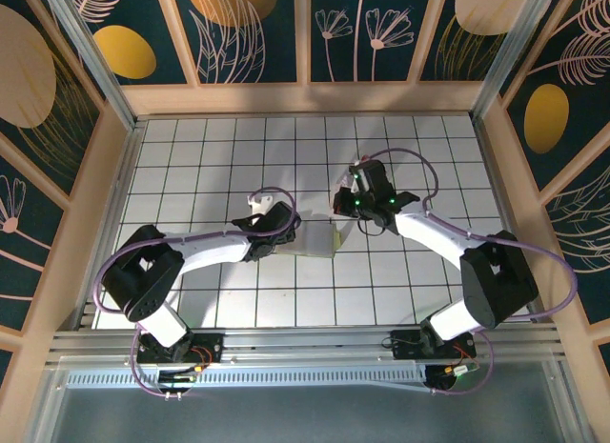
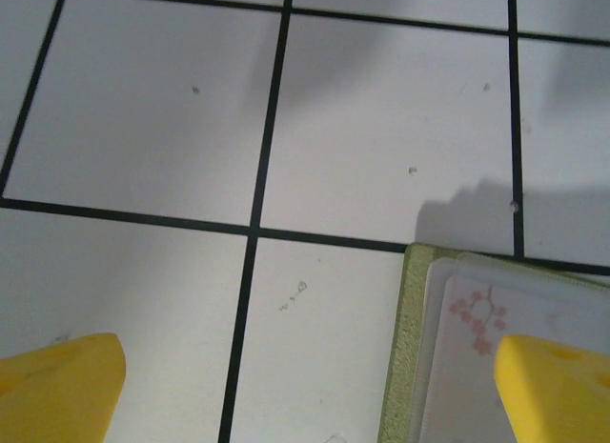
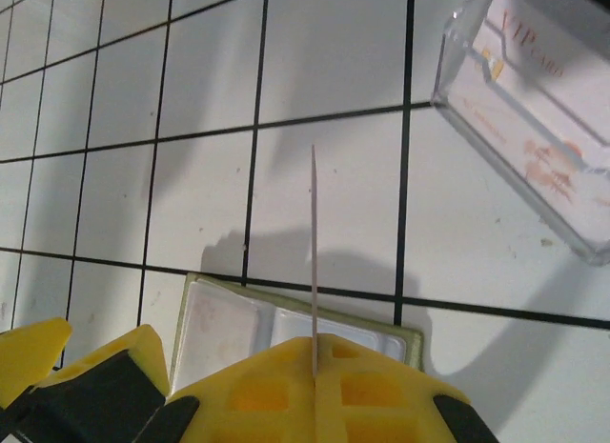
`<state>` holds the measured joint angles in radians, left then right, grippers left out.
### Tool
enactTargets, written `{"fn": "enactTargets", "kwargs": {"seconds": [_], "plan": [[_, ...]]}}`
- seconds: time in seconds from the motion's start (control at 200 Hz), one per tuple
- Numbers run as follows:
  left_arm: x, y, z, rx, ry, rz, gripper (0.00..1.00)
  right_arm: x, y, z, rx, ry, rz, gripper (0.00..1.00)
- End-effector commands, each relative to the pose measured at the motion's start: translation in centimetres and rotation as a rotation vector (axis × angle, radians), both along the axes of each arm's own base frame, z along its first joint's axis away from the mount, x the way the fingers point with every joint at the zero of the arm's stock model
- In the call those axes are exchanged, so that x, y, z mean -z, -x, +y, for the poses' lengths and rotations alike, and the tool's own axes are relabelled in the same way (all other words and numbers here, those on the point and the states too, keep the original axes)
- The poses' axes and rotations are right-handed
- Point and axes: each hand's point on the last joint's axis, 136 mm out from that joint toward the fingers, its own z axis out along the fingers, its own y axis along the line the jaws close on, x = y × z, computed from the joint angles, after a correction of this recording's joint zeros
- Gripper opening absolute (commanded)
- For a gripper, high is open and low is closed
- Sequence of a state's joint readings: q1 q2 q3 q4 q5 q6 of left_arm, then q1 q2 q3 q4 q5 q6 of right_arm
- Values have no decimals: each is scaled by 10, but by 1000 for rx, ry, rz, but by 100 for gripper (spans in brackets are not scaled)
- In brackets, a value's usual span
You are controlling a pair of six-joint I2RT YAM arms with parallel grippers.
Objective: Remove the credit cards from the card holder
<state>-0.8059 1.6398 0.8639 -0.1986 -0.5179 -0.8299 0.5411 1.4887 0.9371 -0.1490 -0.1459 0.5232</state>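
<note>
Right jaws are shut on one card (image 3: pixel 314 243), held upright just above the open card holder (image 3: pixel 229 319) mid-desk (image 1: pixel 191 157), left jaws spread wide and empty, one fingertip (image 2: pixel 558 386) over the holder, probably for steadying.

This is a purpose-built robot test cell of the sort a lab sets up: the worktop (image 1: pixel 191 148) is a white board ruled in a black grid, boxed in on three sides by a pale wooden frame (image 1: pixel 305 98); the walls are printed panels (image 1: pixel 248 33) of dark teal with gold and peach leaf and flower shapes. Slotted aluminium rails (image 1: pixel 305 340) run along the near edge; the left arm (image 1: pixel 205 245) and right arm (image 1: pixel 434 231) are bolted there side by side; purple cables (image 1: pixel 573 283) loop loose around them.
</note>
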Motion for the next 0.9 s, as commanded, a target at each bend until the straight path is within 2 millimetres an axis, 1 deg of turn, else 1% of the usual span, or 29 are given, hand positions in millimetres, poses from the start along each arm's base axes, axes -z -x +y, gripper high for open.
{"fn": "enactTargets", "kwargs": {"seconds": [0.0, 0.125, 0.25, 0.5, 0.616, 0.761, 0.896], "plan": [[-6, 0, 12, -11, -22, -15, 99, -15, -13, -17, 29, 40, -46, 0], [-11, -4, 15, -23, 14, -33, 99, -21, -20, -24, 45, 38, -63, 0], [-17, -9, 22, -49, 47, -57, 99, -26, -30, -32, 58, 40, -90, 0], [-36, -12, 36, -86, 116, -146, 99, -42, -52, -48, 56, 85, -171, 0], [-46, -11, 40, -91, 164, -194, 99, -48, -57, -51, 18, 132, -225, 0], [-58, -8, 40, -72, 227, -254, 99, -55, -63, -52, -52, 199, -293, 0], [-70, -6, 39, -42, 271, -307, 99, -60, -66, -49, -133, 256, -342, 0]]}}
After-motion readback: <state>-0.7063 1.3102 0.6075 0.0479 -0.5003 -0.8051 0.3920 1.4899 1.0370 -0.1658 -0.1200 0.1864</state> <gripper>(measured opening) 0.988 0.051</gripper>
